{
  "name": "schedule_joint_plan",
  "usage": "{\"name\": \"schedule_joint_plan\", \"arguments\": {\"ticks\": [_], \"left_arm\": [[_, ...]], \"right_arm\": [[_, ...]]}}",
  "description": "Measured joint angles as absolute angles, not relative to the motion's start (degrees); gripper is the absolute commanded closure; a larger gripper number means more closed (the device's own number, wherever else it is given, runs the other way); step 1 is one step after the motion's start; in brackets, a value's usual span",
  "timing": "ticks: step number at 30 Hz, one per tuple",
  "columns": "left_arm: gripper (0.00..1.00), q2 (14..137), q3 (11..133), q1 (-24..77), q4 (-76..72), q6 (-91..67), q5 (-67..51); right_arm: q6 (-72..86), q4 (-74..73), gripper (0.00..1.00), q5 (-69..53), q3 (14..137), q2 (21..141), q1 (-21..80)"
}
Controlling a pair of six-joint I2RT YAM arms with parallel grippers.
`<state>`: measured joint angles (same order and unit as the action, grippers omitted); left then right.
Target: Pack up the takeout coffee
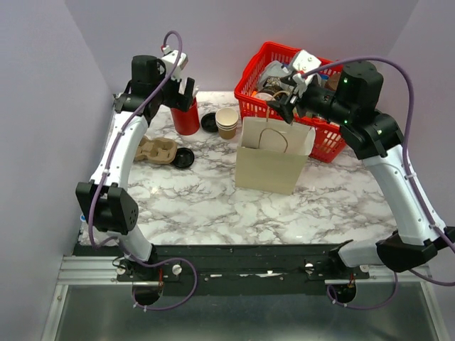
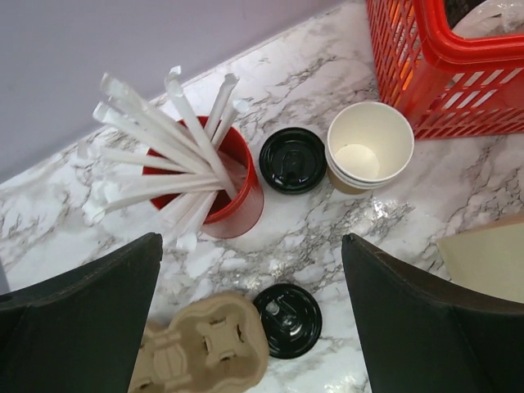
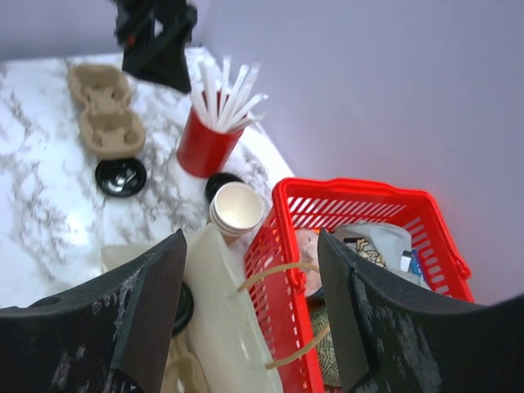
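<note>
Jaws of our left gripper (image 2: pixel 251 246) stood wide above the red straw cup (image 2: pixel 233 205) — our right gripper (image 3: pixel 251 237), less widely spread and empty, hung over the paper bag (image 1: pixel 270 160).

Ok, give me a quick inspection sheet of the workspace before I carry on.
Surface: marble table, no spills seen.
Job's things: paper bag upright, mouth open; takeout coffee not clearly seen.
Clutter: red cup of straws, far black lid, stack of cream cups, near black lid, cup carrier, red basket with mixed items.
Hands: left hand open above the straws; right hand open above the bag mouth.
Cables: purple cables loop along both arms.
Surroundings: lilac walls; nothing else seen.
</note>
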<state>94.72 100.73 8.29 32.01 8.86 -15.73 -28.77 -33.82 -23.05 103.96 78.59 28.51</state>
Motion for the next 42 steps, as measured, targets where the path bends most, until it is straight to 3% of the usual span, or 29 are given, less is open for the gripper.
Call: {"name": "schedule_joint_plan", "arguments": {"ticks": [15,35,41,42], "left_arm": [[0.16,118.10,126.15,6.87,30.41,8.56,-15.07],[0.20,130.28,132.33,6.50,27.79,6.11,-9.32],[0.42,131.72,133.43,6.44,26.61,6.07,-9.06],[0.55,132.05,133.67,6.44,26.39,6.04,-9.28]], "right_arm": [[-20.36,-26.98,0.24,-19.16,99.00,80.99,24.56],[-20.64,-26.17,0.24,-16.93,99.04,84.62,22.85],[-21.12,-26.17,0.24,-16.05,99.04,85.41,22.85],[-21.26,-26.17,0.24,-15.86,99.04,85.45,22.83]]}}
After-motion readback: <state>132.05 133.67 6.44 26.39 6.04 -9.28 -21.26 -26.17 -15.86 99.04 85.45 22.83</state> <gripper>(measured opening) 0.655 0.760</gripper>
